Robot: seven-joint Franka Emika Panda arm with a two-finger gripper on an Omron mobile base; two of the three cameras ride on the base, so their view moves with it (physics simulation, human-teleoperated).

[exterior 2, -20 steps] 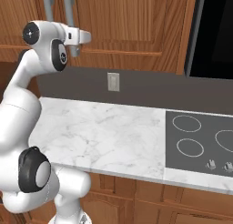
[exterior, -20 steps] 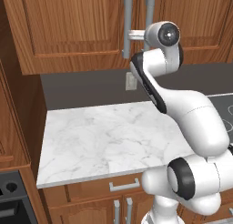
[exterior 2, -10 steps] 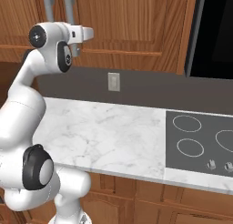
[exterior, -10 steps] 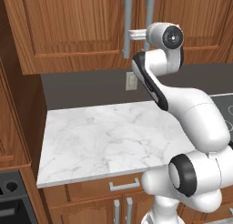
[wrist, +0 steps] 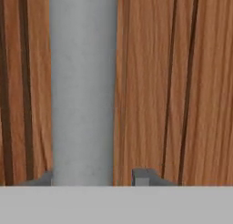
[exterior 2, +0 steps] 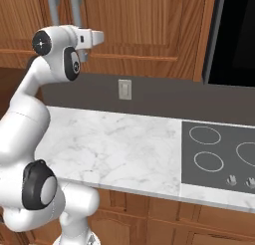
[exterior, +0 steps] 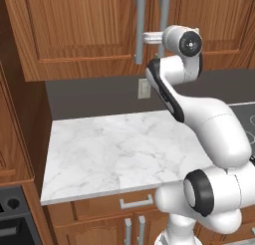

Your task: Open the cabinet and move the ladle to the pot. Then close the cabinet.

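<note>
The marble counter (exterior: 114, 154) lies nearest, with the cooktop (exterior 2: 224, 157) at its right. Above and beyond, the gripper (wrist: 93, 177) is raised to the cabinet (exterior: 79, 30), its fingers narrowed around the right door's grey bar handle (wrist: 82, 86); one fingertip (wrist: 143, 176) stands slightly clear. Both doors are closed.

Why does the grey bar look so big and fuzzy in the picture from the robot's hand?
In the hand view the camera sits right up against the grey bar handle, so it looks huge and soft, and the wood grain is smeared too. In the left base view the same handle looks thin and sharper, with even light and no glare.
</note>
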